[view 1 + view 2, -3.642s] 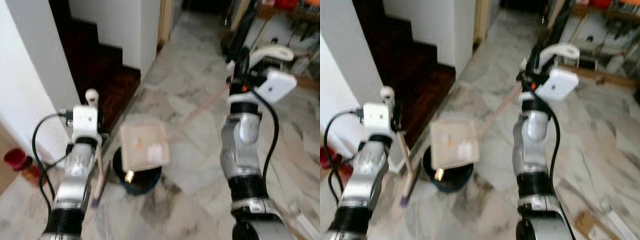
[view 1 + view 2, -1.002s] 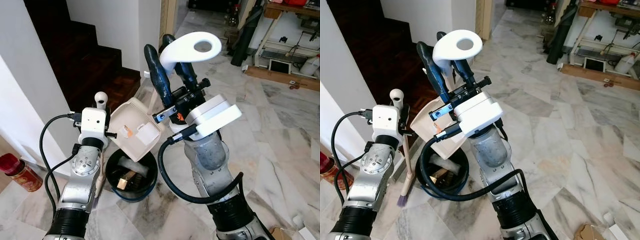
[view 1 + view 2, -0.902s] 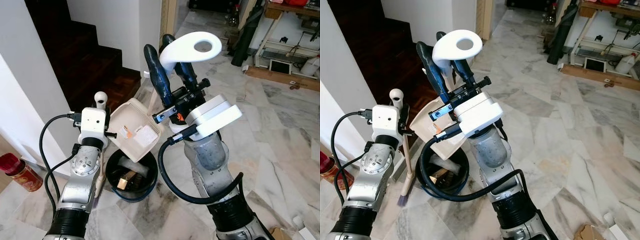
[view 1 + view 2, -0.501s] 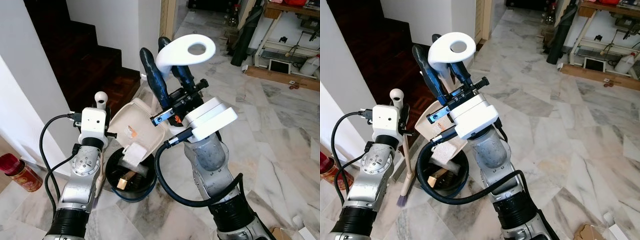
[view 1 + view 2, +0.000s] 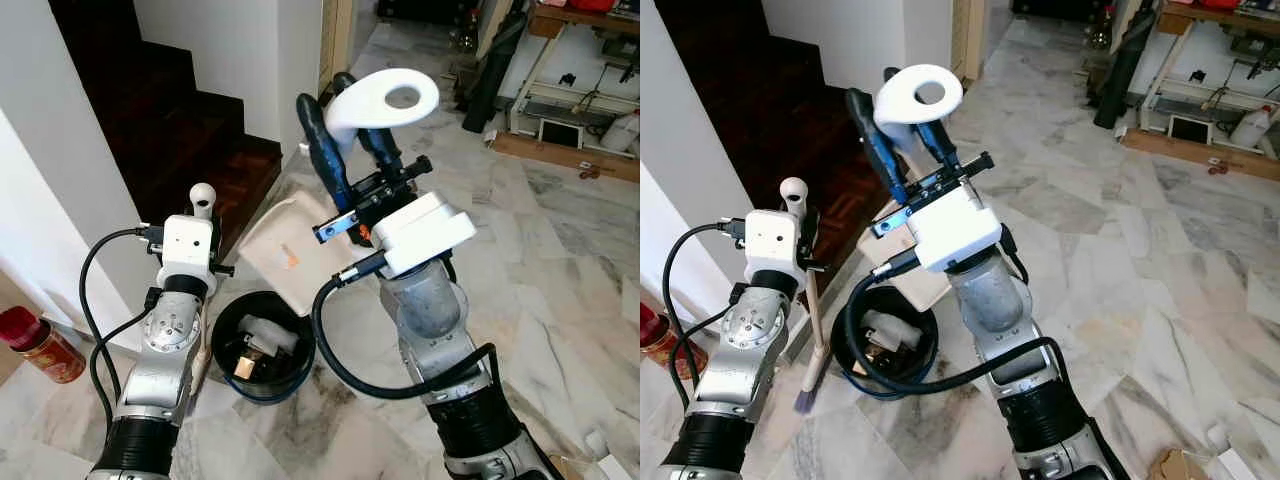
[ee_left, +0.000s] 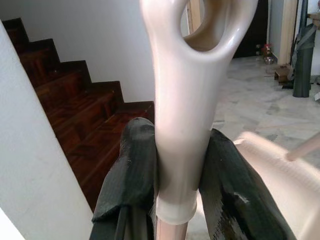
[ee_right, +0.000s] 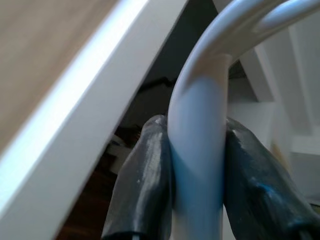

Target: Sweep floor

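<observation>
An orange mark shows on the dustpan, too small to read. The right hand is clenched on the dustpan handle, white loop up top, pan tilted just above the black bin, which has scraps inside. The left hand is clenched on the broom handle; the broom stands upright beside the bin, bristles on the marble floor. Stairs and a white wall crowd the left side; open marble runs wide to the right. A red can sits by the wall.
</observation>
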You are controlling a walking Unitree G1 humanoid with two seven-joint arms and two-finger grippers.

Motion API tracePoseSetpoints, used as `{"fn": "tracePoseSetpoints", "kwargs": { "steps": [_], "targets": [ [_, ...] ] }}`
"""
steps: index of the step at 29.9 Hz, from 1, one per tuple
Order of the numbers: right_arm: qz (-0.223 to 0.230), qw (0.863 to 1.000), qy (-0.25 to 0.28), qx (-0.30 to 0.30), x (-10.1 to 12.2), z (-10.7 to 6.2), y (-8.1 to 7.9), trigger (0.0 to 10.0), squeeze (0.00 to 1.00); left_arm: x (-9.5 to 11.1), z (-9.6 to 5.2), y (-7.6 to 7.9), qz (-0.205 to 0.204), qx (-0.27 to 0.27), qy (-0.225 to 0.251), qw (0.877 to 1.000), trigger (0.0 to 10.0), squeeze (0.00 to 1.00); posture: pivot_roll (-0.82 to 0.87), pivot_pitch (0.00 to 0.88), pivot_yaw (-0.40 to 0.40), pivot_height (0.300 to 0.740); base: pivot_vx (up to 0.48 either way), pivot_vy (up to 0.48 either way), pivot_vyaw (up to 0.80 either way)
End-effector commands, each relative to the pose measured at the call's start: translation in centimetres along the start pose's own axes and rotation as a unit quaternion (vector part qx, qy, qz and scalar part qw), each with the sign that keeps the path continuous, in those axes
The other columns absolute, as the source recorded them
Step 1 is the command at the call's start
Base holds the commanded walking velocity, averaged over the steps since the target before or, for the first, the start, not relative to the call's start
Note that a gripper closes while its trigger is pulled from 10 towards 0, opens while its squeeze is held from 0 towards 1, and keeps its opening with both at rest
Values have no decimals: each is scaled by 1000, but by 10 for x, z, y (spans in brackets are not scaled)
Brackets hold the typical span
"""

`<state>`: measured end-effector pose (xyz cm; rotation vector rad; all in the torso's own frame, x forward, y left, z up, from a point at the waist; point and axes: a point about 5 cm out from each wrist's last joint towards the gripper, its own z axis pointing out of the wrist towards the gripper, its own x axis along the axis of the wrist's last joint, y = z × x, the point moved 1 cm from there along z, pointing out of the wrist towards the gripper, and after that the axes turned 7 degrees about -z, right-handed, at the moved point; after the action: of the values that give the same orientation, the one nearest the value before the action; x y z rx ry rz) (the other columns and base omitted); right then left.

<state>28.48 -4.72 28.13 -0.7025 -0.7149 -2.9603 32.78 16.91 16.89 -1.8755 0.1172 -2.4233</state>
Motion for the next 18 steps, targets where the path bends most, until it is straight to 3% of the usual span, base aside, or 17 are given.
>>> {"fn": "tracePoseSetpoints", "kwargs": {
  "steps": [1,2,7,11,14,18],
  "targets": [
    [-24,998,-33,-43,-11,1,22,10000,0,11,1,8,-7,-21,30,999,10000,0,116,57,-59,740,0,0,0],
    [-19,993,-79,-90,-26,-6,41,10000,0,10,0,8,-7,-22,28,999,10000,0,114,56,-58,740,0,0,0],
    [-20,978,-142,-149,-44,-20,63,10000,0,10,0,7,-7,-22,27,999,10000,0,113,57,-58,740,0,0,0],
    [-13,951,-214,-222,-63,-44,85,10000,0,9,0,7,-8,-20,25,999,10000,0,111,56,-56,740,0,0,0],
    [2,931,-256,-262,-76,-63,95,10000,0,6,-1,5,-9,-18,22,1000,10000,0,109,54,-55,740,0,0,0],
    [11,918,-283,-279,-84,-78,99,10000,0,5,-2,4,-12,-14,19,1000,10000,0,108,51,-54,740,0,0,0]
  ]
}}
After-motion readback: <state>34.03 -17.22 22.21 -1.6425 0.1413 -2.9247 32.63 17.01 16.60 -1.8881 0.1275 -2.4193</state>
